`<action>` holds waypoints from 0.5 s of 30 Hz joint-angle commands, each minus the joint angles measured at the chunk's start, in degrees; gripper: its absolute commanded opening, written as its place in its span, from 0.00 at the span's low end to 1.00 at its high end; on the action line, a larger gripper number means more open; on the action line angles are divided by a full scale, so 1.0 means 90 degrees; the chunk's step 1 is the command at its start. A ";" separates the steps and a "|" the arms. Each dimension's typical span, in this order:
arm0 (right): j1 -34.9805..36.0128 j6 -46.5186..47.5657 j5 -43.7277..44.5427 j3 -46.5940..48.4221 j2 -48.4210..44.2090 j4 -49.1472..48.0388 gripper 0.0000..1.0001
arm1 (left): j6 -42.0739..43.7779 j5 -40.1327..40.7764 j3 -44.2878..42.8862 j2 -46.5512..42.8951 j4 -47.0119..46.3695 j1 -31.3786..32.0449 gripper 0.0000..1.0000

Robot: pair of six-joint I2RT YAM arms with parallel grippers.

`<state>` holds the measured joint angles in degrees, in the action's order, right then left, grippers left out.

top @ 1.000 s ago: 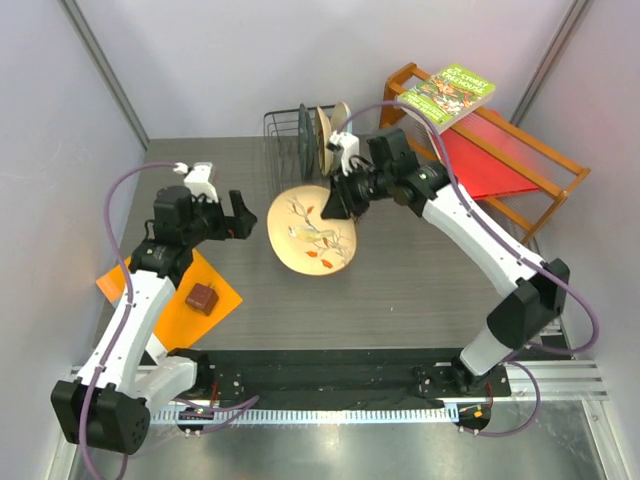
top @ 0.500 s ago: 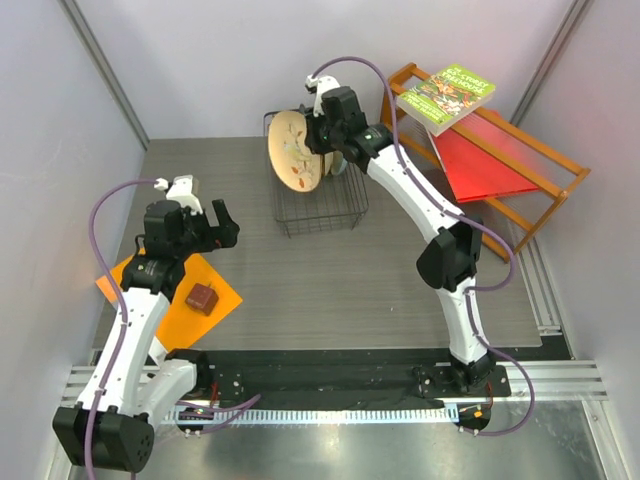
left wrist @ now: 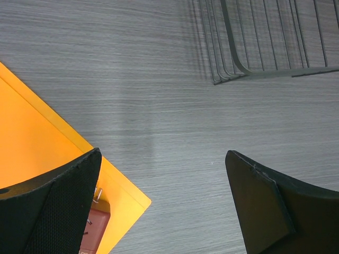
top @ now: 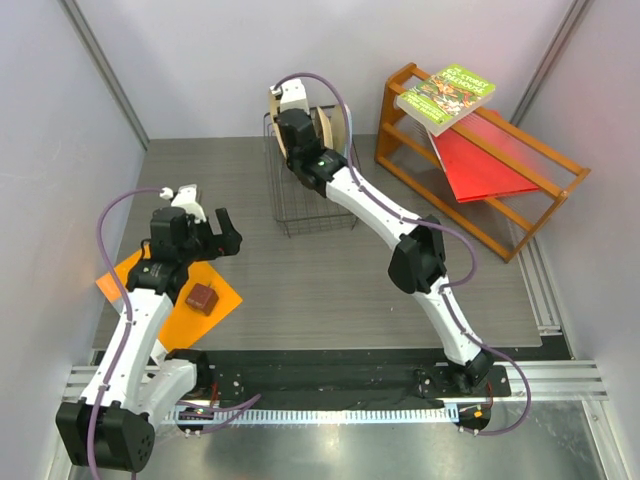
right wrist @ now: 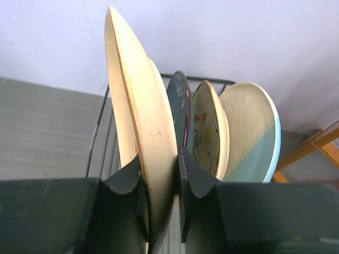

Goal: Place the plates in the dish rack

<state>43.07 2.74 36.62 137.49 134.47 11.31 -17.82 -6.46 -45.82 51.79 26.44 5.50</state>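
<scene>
My right gripper (right wrist: pixel 160 154) is shut on the rim of a tan-orange plate (right wrist: pixel 142 114), which it holds upright on edge at the left end of the black wire dish rack (right wrist: pixel 99 135). Behind that plate stand the dark blue-grey plate (right wrist: pixel 179 100), the other tan bird plate (right wrist: pixel 209 132) and the cream and light-blue plate (right wrist: pixel 254 137). In the top view the right gripper (top: pixel 295 135) reaches over the rack (top: pixel 310 215) at the back. My left gripper (top: pixel 222 232) is open and empty, well above the table in its wrist view (left wrist: pixel 164 174).
An orange sheet (top: pixel 175 290) with a small brown block (top: pixel 202 298) lies at the front left, under my left arm. An orange wooden shelf (top: pixel 500 165) holding a green book (top: pixel 447 95) stands at the back right. The rack's near corner (left wrist: pixel 265 53) shows in the left wrist view.
My right arm already held the bird plate in the air, swung it back and stood it on edge in the rack's left end. My left arm barely moved.
</scene>
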 commanded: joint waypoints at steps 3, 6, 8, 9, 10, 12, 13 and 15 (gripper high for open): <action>-0.0030 0.0427 0.0941 0.0807 0.0262 -0.2038 0.01 | -0.0070 -0.0093 0.0111 0.0017 -0.0252 -0.0044 0.99; -0.0039 0.0408 0.0999 0.1002 0.0497 -0.2048 0.01 | -0.0070 -0.0112 0.0140 0.0066 -0.0271 -0.0044 0.99; -0.0039 0.0389 0.1048 0.1109 0.0605 -0.2077 0.01 | -0.0080 -0.0122 0.0140 0.0095 -0.0291 -0.0044 0.99; -0.0039 0.0389 0.1058 0.1139 0.0654 -0.2087 0.01 | -0.0070 -0.0132 0.0140 0.0105 -0.0301 -0.0054 0.99; -0.0039 0.0389 0.1077 0.1159 0.0731 -0.2106 0.01 | -0.0090 -0.0132 0.0169 0.0115 -0.0330 -0.0054 0.99; -0.0039 0.0369 0.1048 0.1178 0.0800 -0.2155 0.01 | -0.0090 -0.0151 0.0199 0.0115 -0.0369 -0.0064 0.99; -0.0039 0.0359 0.1038 0.1188 0.0888 -0.2165 0.01 | -0.0090 -0.0161 0.0228 0.0124 -0.0398 -0.0074 1.00; -0.0039 0.0340 0.1038 0.1256 0.0986 -0.2165 0.01 | -0.0119 -0.0181 0.0277 0.0124 -0.0408 -0.0093 0.99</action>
<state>42.63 6.02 43.11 143.02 145.53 3.14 -18.04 -6.96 -44.05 52.88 25.89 5.39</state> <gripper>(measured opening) 0.246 0.994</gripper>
